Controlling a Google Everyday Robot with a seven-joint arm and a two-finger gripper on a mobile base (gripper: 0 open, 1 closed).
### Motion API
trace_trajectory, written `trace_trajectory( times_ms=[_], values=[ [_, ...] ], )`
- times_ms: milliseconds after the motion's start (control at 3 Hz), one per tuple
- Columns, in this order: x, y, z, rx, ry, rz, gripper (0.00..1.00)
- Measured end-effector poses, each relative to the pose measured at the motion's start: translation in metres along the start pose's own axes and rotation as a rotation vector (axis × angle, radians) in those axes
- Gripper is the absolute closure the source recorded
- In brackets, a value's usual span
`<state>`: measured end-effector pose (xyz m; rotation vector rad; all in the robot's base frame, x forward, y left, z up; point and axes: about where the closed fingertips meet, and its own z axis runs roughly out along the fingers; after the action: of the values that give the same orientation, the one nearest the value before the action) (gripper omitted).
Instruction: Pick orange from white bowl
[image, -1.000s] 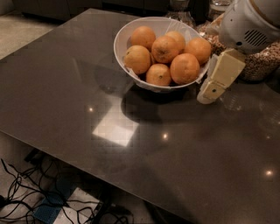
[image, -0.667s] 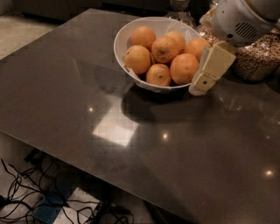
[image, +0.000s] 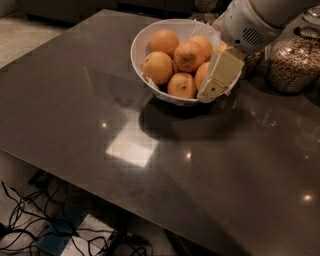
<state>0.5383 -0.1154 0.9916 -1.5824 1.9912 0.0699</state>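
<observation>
The white bowl (image: 145, 40) stands at the far middle of the dark table and holds several oranges. The nearest orange (image: 181, 85) lies at the bowl's front, with another orange (image: 158, 67) to its left and one (image: 189, 55) on top. My gripper (image: 218, 75) hangs from the white arm at the bowl's right side, over the front right rim. Its cream finger covers part of an orange (image: 202, 75) there.
A clear glass jar of grain (image: 293, 60) stands right of the bowl, with another jar partly hidden behind the arm. The dark glossy table (image: 100, 100) spreads out in front and to the left. Cables lie on the floor below its near edge.
My gripper has moved left, from beside the bowl's right edge to over its front right rim, against the oranges.
</observation>
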Motion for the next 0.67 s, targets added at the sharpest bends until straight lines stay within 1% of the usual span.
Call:
trace_trajectory(
  times_ms=[333,667],
  values=[
    [-0.012,-0.015,0.028,-0.010,-0.029,-0.020,0.00],
    [-0.022,-0.033,0.049,-0.007,-0.066,-0.045,0.00]
  ],
)
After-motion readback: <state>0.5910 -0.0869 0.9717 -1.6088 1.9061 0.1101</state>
